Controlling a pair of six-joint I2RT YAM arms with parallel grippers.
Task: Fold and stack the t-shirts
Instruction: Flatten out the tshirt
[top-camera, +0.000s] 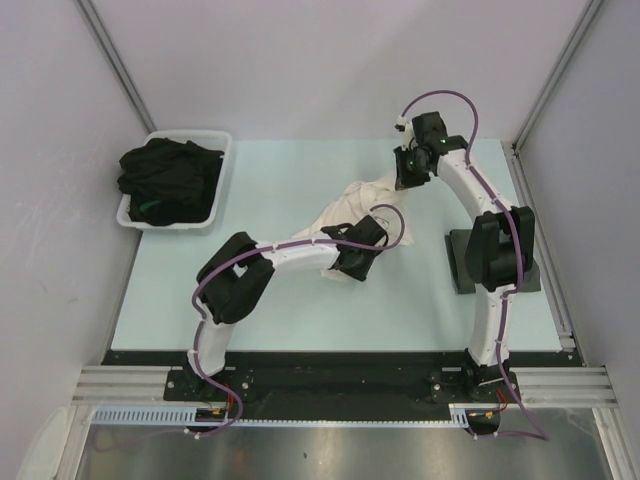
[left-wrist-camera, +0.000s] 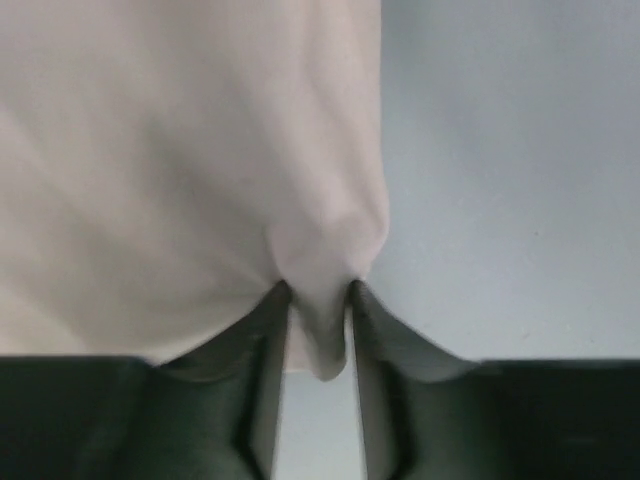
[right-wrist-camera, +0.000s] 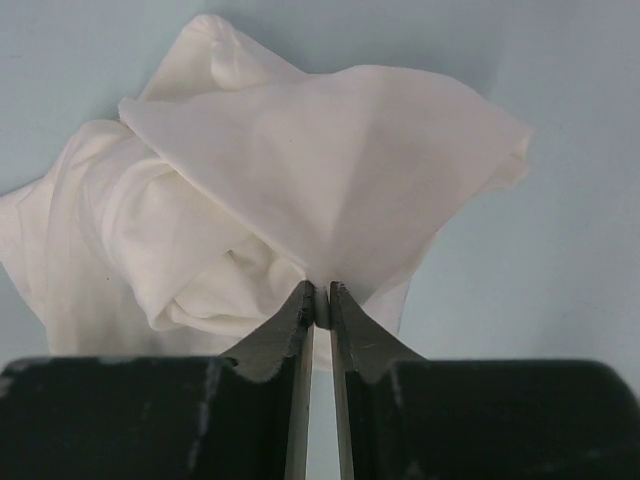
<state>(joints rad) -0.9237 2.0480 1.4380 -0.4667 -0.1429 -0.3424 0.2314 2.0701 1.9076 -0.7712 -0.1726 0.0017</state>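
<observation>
Overhead view: you have the cream-white cloth t-shirt lying crumpled on the pale blue flat table top, well to the right of the white rectangular plastic tub and somewhat nearer the arm bases than the tub is. No print shows on it from any view.

The tub holds a heap of black cloth t-shirts. They lie inside its walls, apart from the cream-white one.

Left gripper: it sits at the shirt's edge farthest from the tub's row, on the near side of the bundle. The left wrist view gives you the detail: the left gripper has a narrow fold of the cream cloth between its two dark fingers, one finger touching each side, so it is pinching the shirt. The cloth spreads up and to the left from the pinch; bare table shows to the right.

Right gripper: it is at the corner of the shirt most distant from the tub. In the right wrist view the right gripper has its fingers drawn almost together on a thin layer of cloth. A taut, fan-shaped panel rises from that pinch; the rest of the shirt is bunched in loose folds behind and to the left.
</observation>
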